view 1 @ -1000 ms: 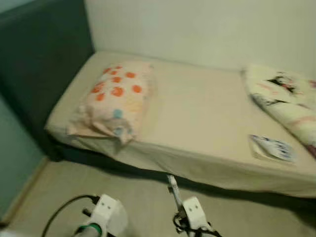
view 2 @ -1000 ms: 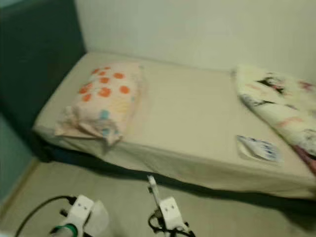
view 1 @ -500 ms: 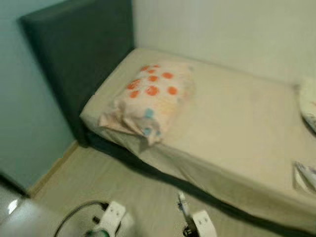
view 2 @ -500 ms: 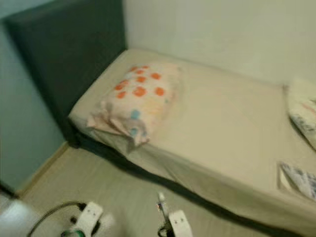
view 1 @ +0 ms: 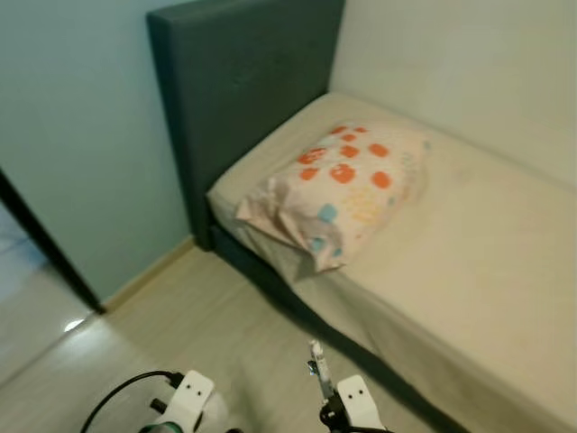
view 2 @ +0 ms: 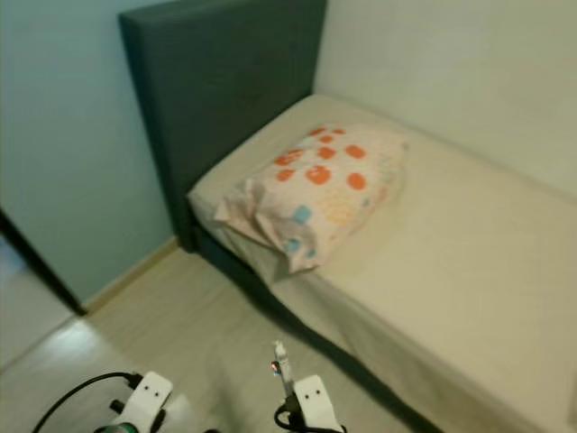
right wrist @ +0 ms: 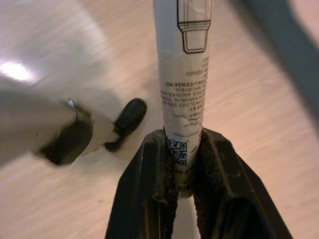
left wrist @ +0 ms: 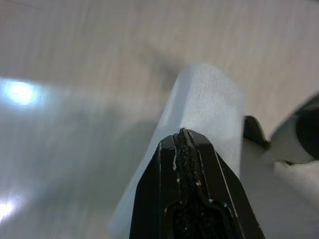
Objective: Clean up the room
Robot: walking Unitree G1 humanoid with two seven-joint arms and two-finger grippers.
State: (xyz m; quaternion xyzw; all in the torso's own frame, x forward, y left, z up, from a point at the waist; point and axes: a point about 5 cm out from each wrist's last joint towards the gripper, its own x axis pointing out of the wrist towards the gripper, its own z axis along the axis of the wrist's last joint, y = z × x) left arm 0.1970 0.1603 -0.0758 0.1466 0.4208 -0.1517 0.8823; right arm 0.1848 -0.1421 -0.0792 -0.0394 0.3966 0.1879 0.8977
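Note:
My right gripper (right wrist: 182, 144) is shut on a white tube (right wrist: 182, 64) with small black print, which points away past the fingertips over the wooden floor. In the left eye view the tube (view 1: 316, 361) sticks up in front of the right wrist (view 1: 353, 401), low near the bed's side. My left gripper (left wrist: 183, 142) is shut on a thin white sheet (left wrist: 207, 107) that hangs past its black fingers (left wrist: 172, 169) above the floor. The left wrist (view 1: 189, 397) sits at the bottom of the left eye view.
A bed (view 1: 487, 271) with a beige sheet and a dark headboard (view 1: 243, 81) stands ahead on the right. A pillow (view 1: 338, 189) with orange and blue dots lies at its head. A pale wall and a dark door edge (view 1: 50, 248) stand on the left.
The camera has swung left: the pillow and headboard slid right in the picture, the quilt and booklet went out of frame, and the door edge came in. Both grippers hold as before.

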